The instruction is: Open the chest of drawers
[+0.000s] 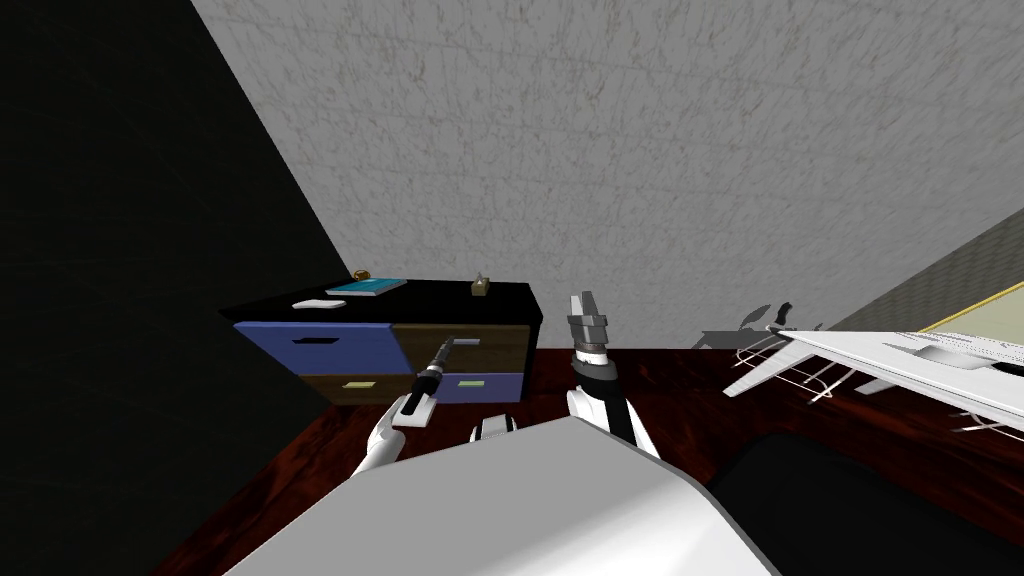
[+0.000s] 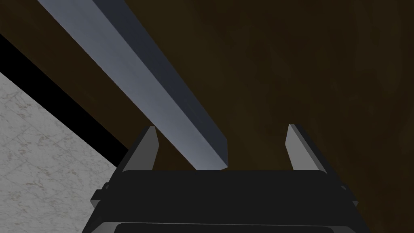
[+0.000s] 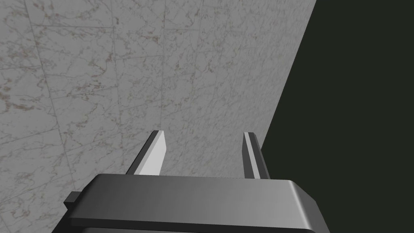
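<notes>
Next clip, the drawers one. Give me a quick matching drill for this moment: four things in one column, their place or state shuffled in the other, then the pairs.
Things:
1. left gripper
2. right gripper
3. teal book
4. grey handle

Places or states:
A. lies on the black top of the chest of drawers
B. open, raised to the right of the chest, facing the wall
C. fixed to a brown drawer front
D. open, fingers either side of the handle's end

Pairs: 1-D; 2-B; 3-A; 4-C

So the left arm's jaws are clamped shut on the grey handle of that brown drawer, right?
Not quite. The left wrist view shows the left arm's jaws standing open, with the grey handle of the brown drawer between them, not clamped shut on it.
</notes>
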